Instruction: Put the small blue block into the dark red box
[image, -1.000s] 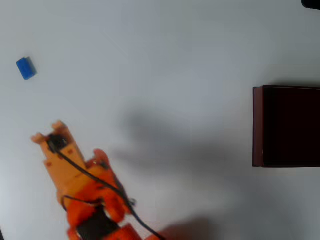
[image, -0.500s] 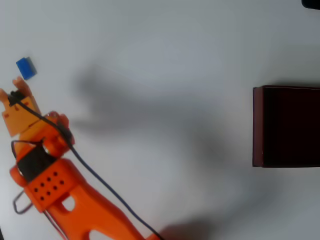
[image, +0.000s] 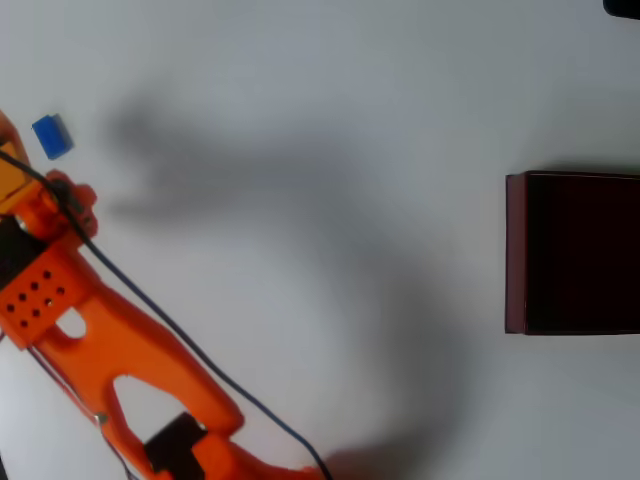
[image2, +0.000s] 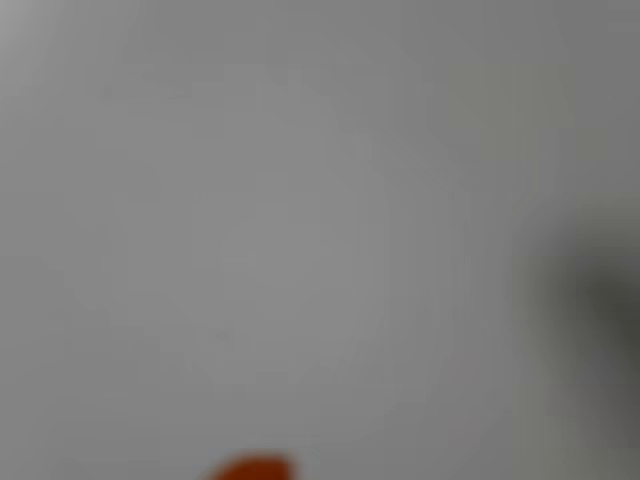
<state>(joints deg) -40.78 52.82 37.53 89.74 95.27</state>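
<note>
Overhead view puts the small blue block (image: 52, 136) near the upper left corner of my screen, lying flat on the white table (image: 320, 90) with nothing touching it. The gripper (image: 8, 165) sits just beside it, a little lower and at the very left edge, where the frame cuts most of it off, so I cannot tell how the jaws stand. The orange arm (image: 110, 340) slants from there down toward the bottom edge, a black cable (image: 170, 325) running along it. The dark red box (image: 572, 252) rests well apart at the right edge, its interior almost black. My wrist view is a blur: grey surface, an orange sliver (image2: 250, 470) at the bottom.
</note>
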